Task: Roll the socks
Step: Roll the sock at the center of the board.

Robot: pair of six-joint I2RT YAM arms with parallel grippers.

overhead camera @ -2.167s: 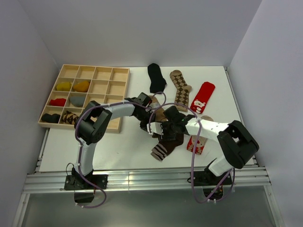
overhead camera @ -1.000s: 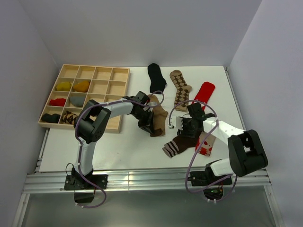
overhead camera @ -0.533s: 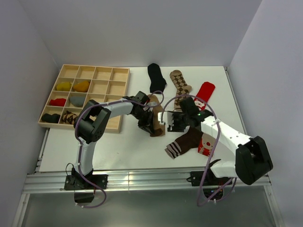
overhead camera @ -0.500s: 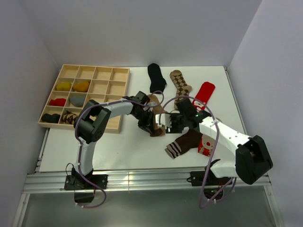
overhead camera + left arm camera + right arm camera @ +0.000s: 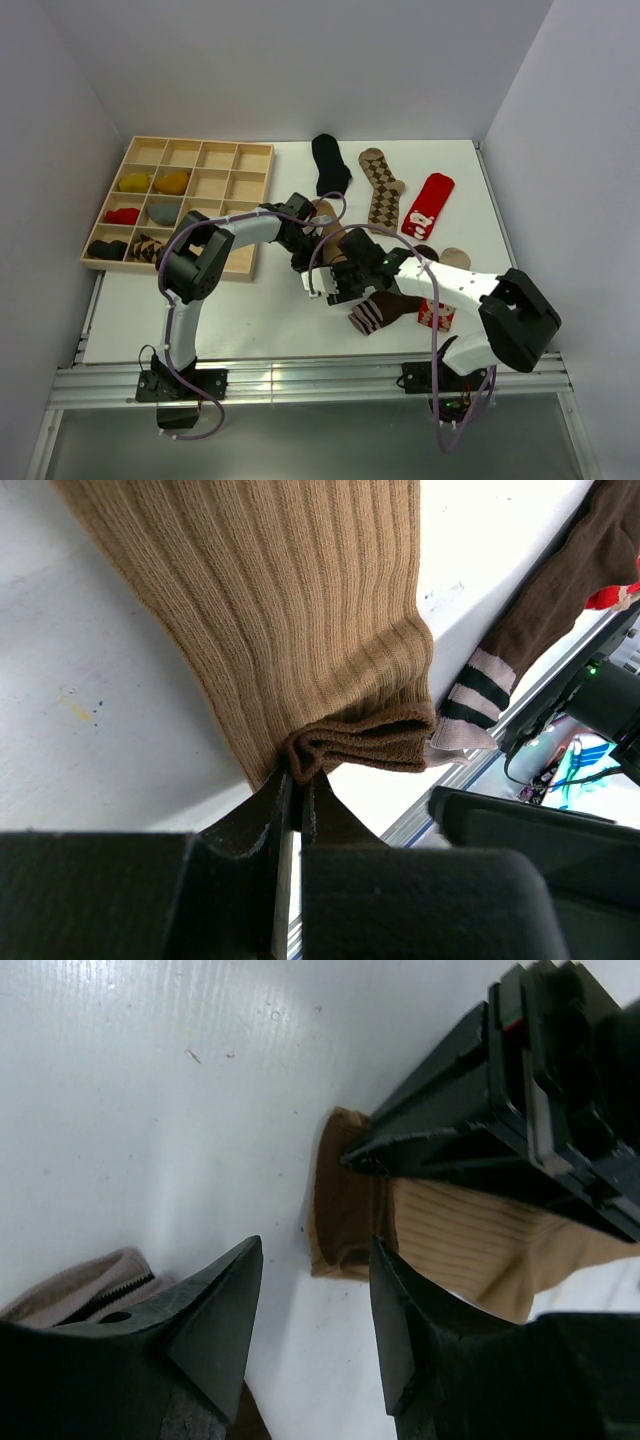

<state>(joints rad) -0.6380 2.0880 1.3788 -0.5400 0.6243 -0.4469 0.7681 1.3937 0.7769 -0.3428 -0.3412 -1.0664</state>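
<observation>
At the near side of the white table (image 5: pixel 250 310), a dark brown fabric sock with a pale-and-dark striped cuff (image 5: pixel 385 308) is lying flat. Its cuff is pointing left and its other end is meeting a red fabric sock with a white figure (image 5: pixel 437 316), which is lying just beside the right arm.

Just past it, near the table's middle, a tan ribbed fabric sock (image 5: pixel 300 600) is lying lengthwise, running away from the arms. Its near end is lying folded over on itself in a small thick lip, while the rest is resting flat and smooth on the table. In the left wrist view the striped cuff is showing just beside that end. The left gripper (image 5: pixel 297 780) is pinching the folded lip, its fingers pressed tight together on the cloth. The right gripper (image 5: pixel 312 1250) is hovering low at the same end. Its jaws are standing apart with nothing between them, and the sock's folded corner is sitting just ahead of the tips.

To the left, a pale wooden grid tray (image 5: pixel 255 150) is resting on the table, with small coloured sock bundles (image 5: pixel 172 181) sitting in its left compartments.

Along the far edge, three socks are lying flat and unrolled side by side: a black fabric sock (image 5: pixel 330 165), a brown argyle sock (image 5: pixel 383 188) and a second red sock with a white figure (image 5: pixel 427 205)
</observation>
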